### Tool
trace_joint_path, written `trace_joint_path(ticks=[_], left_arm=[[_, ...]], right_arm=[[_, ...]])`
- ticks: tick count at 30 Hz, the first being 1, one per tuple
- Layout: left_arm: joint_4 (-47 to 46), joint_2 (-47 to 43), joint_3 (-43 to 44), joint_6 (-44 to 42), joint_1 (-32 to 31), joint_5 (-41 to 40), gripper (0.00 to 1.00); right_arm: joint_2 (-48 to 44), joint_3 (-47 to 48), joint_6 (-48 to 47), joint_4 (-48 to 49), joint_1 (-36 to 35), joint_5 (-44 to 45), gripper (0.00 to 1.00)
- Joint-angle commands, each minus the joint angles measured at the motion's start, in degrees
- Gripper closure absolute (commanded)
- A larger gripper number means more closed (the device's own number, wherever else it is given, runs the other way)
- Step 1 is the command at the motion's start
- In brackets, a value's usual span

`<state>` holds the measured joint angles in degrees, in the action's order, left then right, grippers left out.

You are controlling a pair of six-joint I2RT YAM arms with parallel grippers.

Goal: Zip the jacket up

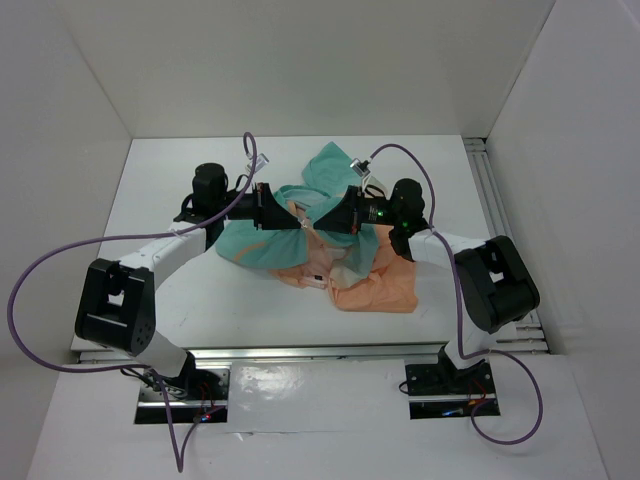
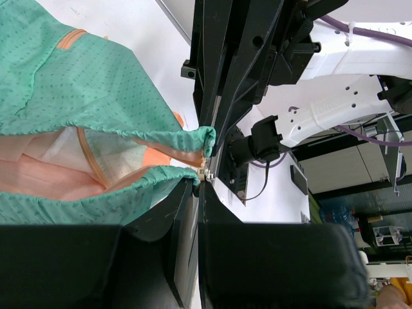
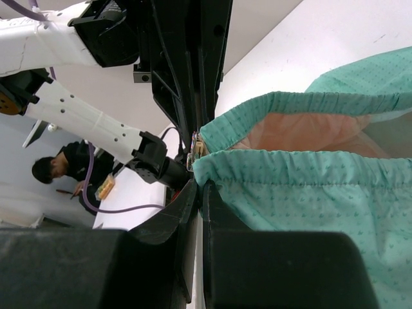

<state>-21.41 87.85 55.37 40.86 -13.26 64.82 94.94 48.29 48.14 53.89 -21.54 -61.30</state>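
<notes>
Nearest, the jacket (image 1: 380,285) lies crumpled on the table (image 1: 250,300), peach end toward the bases, teal beyond; over its middle the left gripper (image 2: 199,188) and right gripper (image 3: 198,183) meet tip to tip, both pinched tight, each on a teal hem end; a small metal piece (image 2: 206,171), probably the slider, sits between them; anchor one side taut, seat the pin squarely, then pull straight along the teeth.

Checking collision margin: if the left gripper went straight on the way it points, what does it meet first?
The right gripper. The left gripper faces it tip to tip, both shut on the teal hem of the jacket, with that fabric and a little metal between them. The gap looks almost nil, though depth is unclear.
</notes>
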Motion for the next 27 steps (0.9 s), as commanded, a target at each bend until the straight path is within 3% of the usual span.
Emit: trace_joint_path(ticks=[1,27], left_arm=[[-2.0,-1.5,0.8,-0.9,0.2,1.7,1.00],[-0.7,-1.5,1.4,-1.5,0.2,1.2,1.00]], right_arm=[[-2.1,0.3,-1.1,1.6,0.3,-1.1,1.00],[-0.5,2.9,-0.5,2.6,-1.3,-1.6,1.00]])
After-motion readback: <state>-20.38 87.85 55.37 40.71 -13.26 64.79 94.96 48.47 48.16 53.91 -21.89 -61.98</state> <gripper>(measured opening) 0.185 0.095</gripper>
